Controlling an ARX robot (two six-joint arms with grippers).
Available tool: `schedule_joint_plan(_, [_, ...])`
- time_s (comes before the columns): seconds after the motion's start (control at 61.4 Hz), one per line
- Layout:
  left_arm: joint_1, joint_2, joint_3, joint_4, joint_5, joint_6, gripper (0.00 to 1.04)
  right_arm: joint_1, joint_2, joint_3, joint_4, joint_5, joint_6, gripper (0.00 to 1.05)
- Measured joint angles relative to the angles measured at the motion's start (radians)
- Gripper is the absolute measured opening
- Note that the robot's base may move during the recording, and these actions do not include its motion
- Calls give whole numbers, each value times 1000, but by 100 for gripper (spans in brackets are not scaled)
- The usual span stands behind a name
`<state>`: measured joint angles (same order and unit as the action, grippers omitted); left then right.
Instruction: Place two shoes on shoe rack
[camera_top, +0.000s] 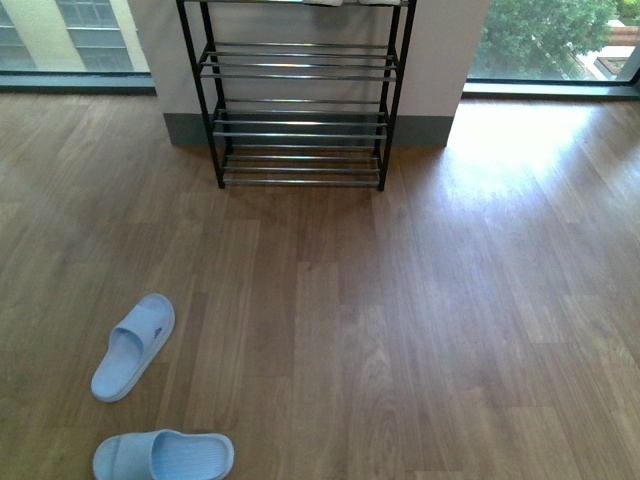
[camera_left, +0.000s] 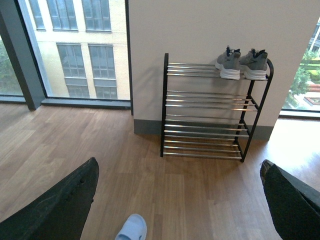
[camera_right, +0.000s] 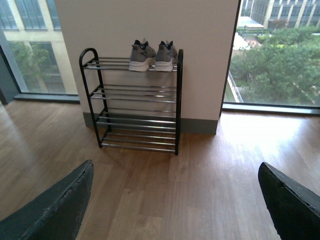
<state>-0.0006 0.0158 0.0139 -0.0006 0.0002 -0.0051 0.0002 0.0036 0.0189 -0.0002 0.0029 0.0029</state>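
Yep, the grey knit white-soled sneakers (camera_left: 242, 64) sit atop the black chrome-barred shoe rack (camera_left: 205, 107), well apart from left gripper (camera_left: 178, 167) and right gripper (camera_right: 176, 169), both gaping, empty.

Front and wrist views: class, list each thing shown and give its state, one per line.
Sneakers: upright, side by side on the top tier.
Rack: standing against the wall, lower tiers bare.
Slides: on the floor, apart, pointing different ways.
Left pincer: open, holding nothing.
Right pincer: open, holding nothing.
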Motion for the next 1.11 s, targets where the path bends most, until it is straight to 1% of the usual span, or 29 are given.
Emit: schedule_joint_plan(1.107, [0, 0, 0, 0, 0, 1, 95, -1, 0, 0, -1, -3, 0, 95])
